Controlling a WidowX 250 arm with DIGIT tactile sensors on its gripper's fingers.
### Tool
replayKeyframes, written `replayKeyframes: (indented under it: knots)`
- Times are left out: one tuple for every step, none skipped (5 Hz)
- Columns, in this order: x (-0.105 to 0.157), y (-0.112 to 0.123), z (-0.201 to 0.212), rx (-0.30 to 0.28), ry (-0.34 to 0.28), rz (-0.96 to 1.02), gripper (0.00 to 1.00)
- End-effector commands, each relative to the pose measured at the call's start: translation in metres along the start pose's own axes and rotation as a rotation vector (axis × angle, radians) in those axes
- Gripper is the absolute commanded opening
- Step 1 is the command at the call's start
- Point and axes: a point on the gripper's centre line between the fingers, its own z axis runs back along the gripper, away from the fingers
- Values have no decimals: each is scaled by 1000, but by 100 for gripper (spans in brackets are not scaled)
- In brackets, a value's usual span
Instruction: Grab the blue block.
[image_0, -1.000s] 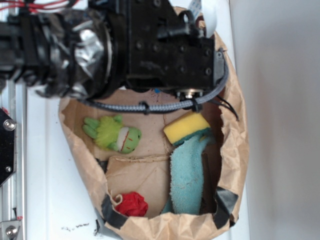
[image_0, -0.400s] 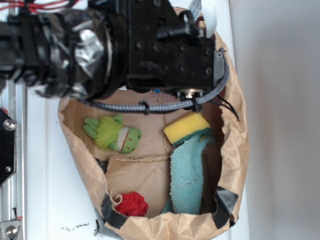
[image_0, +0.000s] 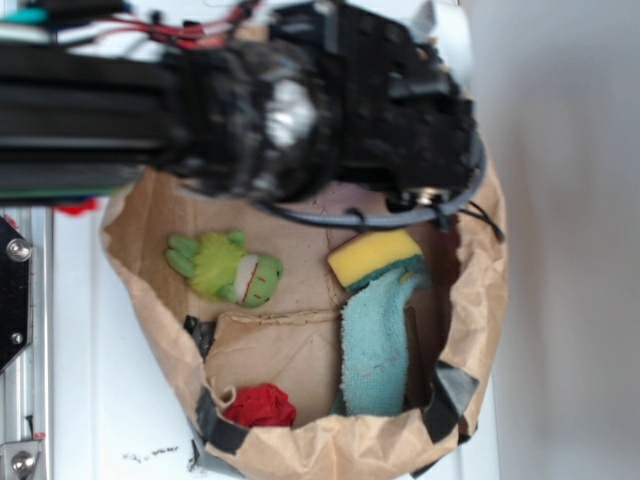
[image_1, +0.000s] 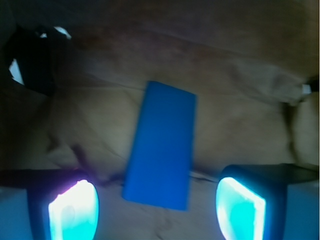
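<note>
- In the exterior view, a green plush frog (image_0: 225, 267) lay at the left of the brown paper bag (image_0: 478, 300), well apart from the work; it needed no attention and was best left alone.
- Lower down, a red crumpled object (image_0: 260, 407) sat near the bag's front rim, likewise out of the way.
- The black arm (image_0: 300, 110) stretched across the top of the bag and hid the floor beneath it, so the blue block could not be seen from that camera at all.
- To the right, the yellow sponge (image_0: 373, 256) rested on the upper end of the teal towel (image_0: 375, 350); both lay near the arm, and I judged a sideways drift toward them was worth avoiding.
- In the wrist view, the left of the fingers (image_1: 74, 210) glowed at the lower left, with bare brown paper between it and the block.
- The blue block (image_1: 161, 145) lay flat on the bag's floor, slightly tilted from upright in the picture, its near end lying between the two pads while the rest reached ahead of them.
- The gripper (image_1: 157, 210) stood spread wide and empty, with a clear gap on either side of the block.
- My judgement: a good grasp called for going forward so more of the block sat between the pads, turning the wrist a touch to match its tilt, descending straight, then closing across the narrow width.
- The soft, wrinkled paper could snag a fingertip, so a gentle descent seemed wise.
</note>
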Motion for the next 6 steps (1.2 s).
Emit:
replayKeyframes:
  knots:
    - [2, -9, 14, -68, -40, 18, 100]
    - [-3, -7, 3, -80, -86, 13, 100]
    - [-2, -7, -6, -72, -123, 14, 100]
    - [3, 0, -10, -52, -145, 1, 100]
    - [6, 9, -10, -49, -144, -24, 100]
    - [7, 13, -10, -53, -150, -33, 100]
